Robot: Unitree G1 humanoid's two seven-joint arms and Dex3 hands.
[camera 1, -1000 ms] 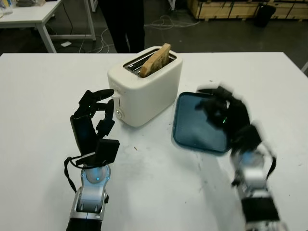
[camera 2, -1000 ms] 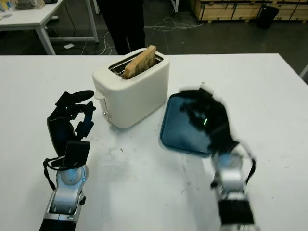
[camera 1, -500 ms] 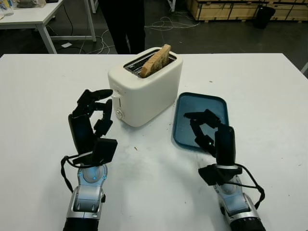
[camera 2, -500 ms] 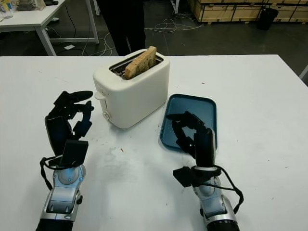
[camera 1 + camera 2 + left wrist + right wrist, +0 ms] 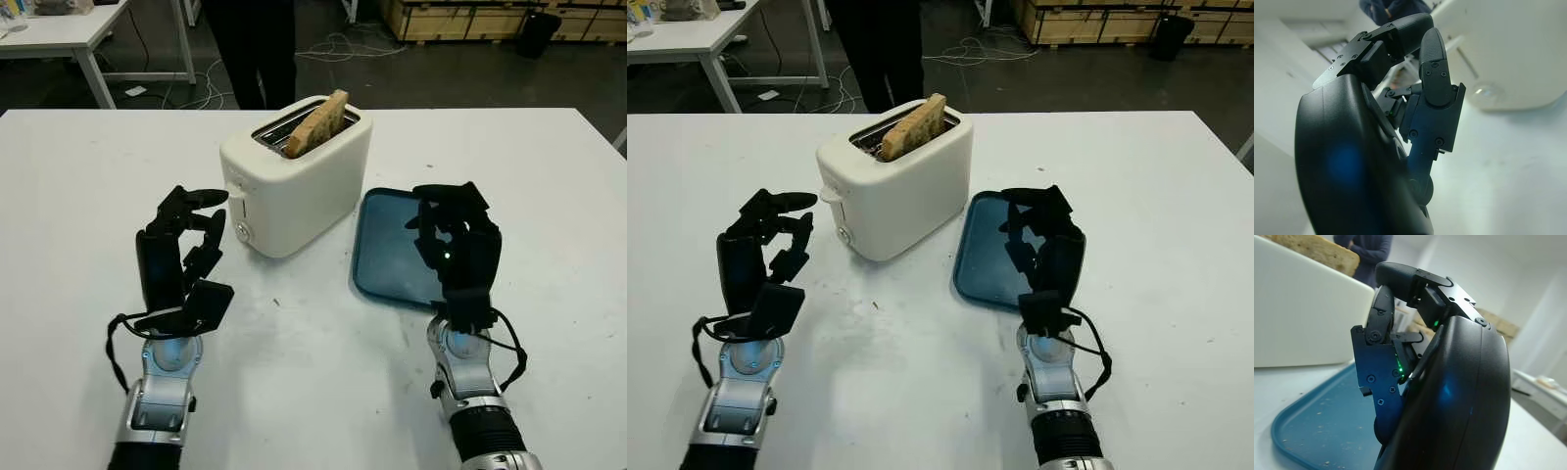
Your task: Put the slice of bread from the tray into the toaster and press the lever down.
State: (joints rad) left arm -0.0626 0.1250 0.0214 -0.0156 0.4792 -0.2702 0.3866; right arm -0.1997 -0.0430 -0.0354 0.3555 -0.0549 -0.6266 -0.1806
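A white toaster (image 5: 294, 181) stands at the table's middle, with a slice of bread (image 5: 315, 122) sticking up tilted out of its slot. Its lever (image 5: 236, 195) is a white tab on the end facing my left hand. My left hand (image 5: 201, 211) hangs just left of that end, fingers curled and holding nothing. A blue tray (image 5: 387, 250) lies right of the toaster with only crumbs on it. My right hand (image 5: 438, 211) hovers over the tray's right side, fingers curled and holding nothing. In the right wrist view the tray (image 5: 1317, 431) lies below the fingers (image 5: 1378, 367).
A person (image 5: 250, 49) in dark clothes stands behind the table's far edge. Another white table (image 5: 59, 29) is at the back left and wooden crates (image 5: 460, 18) at the back right. Bare white tabletop (image 5: 313, 372) spreads between my arms.
My right hand dropped back towards the tray's near edge, then rose again over the tray's right side. My left hand shifted slightly left. Toaster and bread stayed put.
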